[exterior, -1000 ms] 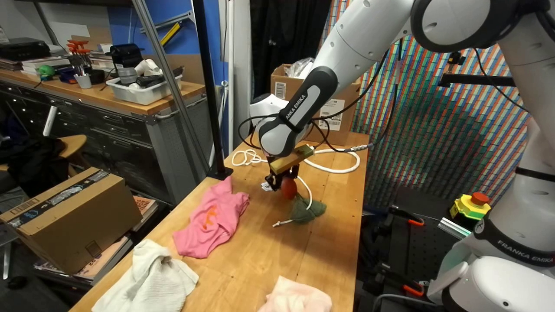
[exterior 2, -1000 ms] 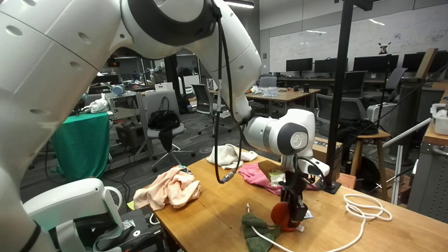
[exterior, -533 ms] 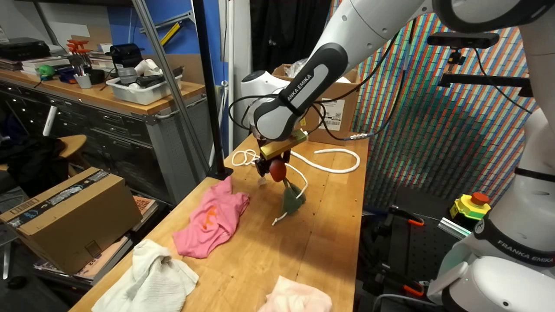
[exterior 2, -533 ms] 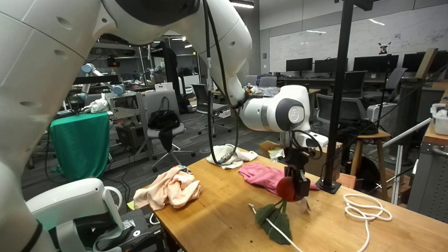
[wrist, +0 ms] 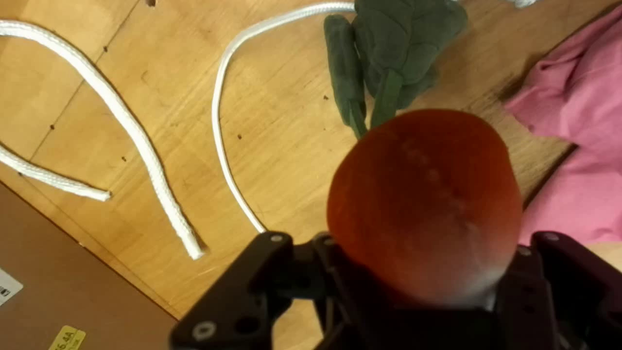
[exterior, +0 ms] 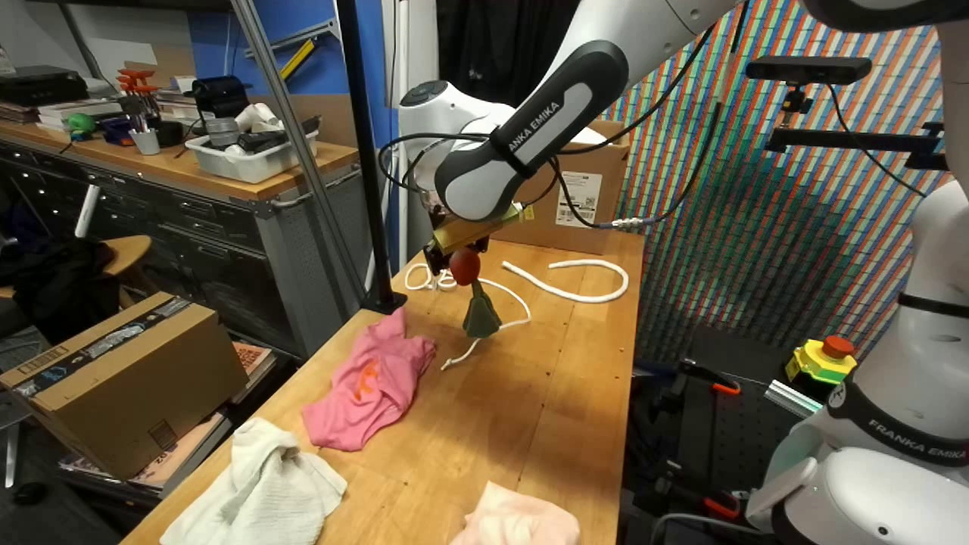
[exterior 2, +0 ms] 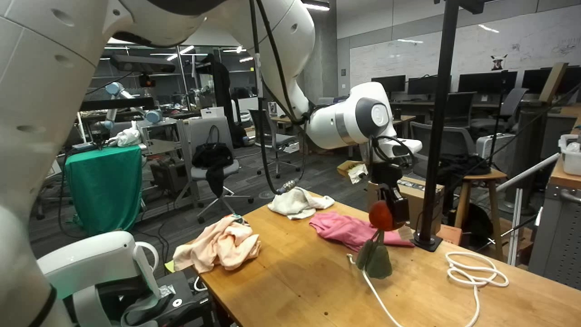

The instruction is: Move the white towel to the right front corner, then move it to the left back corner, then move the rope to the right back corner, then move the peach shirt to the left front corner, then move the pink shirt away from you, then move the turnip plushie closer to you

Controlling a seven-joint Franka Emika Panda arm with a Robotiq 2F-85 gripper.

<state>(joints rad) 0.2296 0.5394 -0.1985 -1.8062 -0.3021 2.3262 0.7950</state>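
Exterior view, tool (exterior: 457, 257) gripping one turnip plushie (exterior: 465, 269), two shirts (exterior: 371, 390), one towel (exterior: 261, 492), two ropes (exterior: 587, 299)

Round turnip plushie (wrist: 425, 204): red paling to white, leaves (wrist: 401, 41) dark green. Crumpled pink fabric shirt (exterior: 378, 393): orange print. Thin cord rope (wrist: 215, 104): white. Cloth towel (exterior: 261, 488): off-white.

Matt cloth, smooth wood, glossy hard surfaces.
Table (exterior: 454, 462): smooth wood, satin sheen, small dark pits. White towel (exterior: 261, 488): matt cloth, finely crinkled. Pink shirt (exterior: 386, 375): soft matt cloth with orange print. Peach shirt (exterior 2: 222, 247): matt cloth, creased. Rope (wrist: 215, 109): braided cord, matt. Turnip plushie (wrist: 423, 204): short-napped plush, seam visible; leaves (wrist: 398, 43): velvety fabric. Arm (exterior 2: 295, 52): smooth, glossy white casing, plastic by its look from where I stand. Gripper (wrist: 423, 262): black, low gloss, bright metal pin heads. Box (exterior: 144, 401): matt brown cardboard. Cable connector (exterior 2: 288, 186): bare metal, shiny.
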